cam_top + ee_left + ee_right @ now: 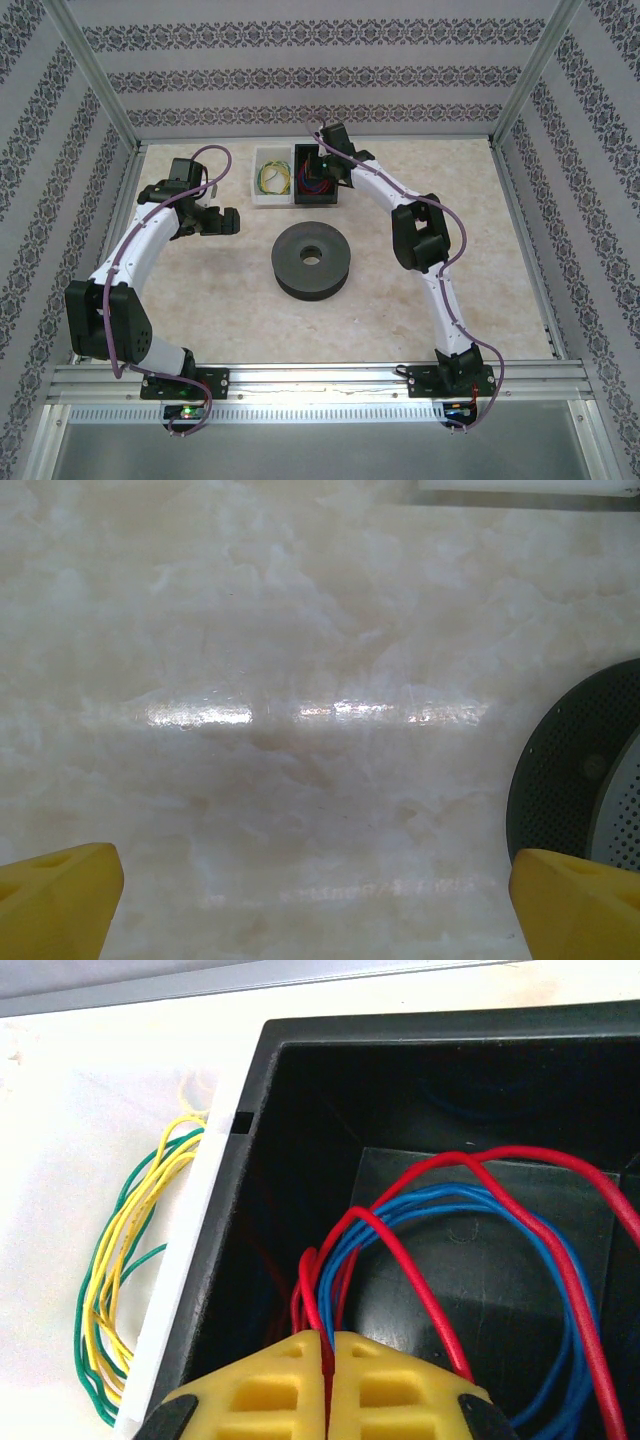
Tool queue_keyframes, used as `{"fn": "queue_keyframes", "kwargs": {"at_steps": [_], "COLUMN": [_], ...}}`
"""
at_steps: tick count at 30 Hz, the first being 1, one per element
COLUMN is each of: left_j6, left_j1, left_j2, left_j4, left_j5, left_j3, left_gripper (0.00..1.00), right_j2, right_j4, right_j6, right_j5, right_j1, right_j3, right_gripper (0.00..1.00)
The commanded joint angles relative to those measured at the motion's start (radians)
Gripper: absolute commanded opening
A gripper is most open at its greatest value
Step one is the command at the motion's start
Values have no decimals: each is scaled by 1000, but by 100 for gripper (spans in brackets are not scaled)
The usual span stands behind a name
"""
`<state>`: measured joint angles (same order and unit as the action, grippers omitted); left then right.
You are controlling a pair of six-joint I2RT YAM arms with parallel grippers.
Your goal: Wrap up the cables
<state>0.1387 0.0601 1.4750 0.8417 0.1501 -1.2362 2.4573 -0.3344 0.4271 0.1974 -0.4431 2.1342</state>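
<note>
My right jaws, reaching to the far side of the desk, were pressed together inside the black bin; the yellow fingertips met with no gap, clamped on the red wire where its strands ran down into the seam between them; the wire lay as loose loops in that bin, rising away from the fingertips and arching wide to the right in the wrist view, its long spread running across the bin floor rather than up out of it; a blue wire coil lay tangled under and through the red loops; a yellow-green coil sat in the white bin touching the black one's left side; my left jaws stood wide apart above bare desk, each fingertip at a lower corner of its wrist view, holding nothing; the dark grey spool lay flat at mid-desk, just to their right, near the bins but apart from them.
</note>
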Motion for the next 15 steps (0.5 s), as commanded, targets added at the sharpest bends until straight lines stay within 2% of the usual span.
{"fn": "queue_keyframes", "kwargs": {"at_steps": [1,15], "left_j6": [-17,-16], "left_j1": [14,15], "left_j2": [-20,-36], "left_j4": [17,9], "left_j5": [0,1], "left_j3": [4,15], "left_gripper": [99,99], "right_j2": [-43,-284], "right_j4": [-10,14], "right_j6": [-5,-61], "right_j5": [-1,31], "right_j1": [-11,-11], "right_j3": [23,-119], "right_gripper": [0,0]}}
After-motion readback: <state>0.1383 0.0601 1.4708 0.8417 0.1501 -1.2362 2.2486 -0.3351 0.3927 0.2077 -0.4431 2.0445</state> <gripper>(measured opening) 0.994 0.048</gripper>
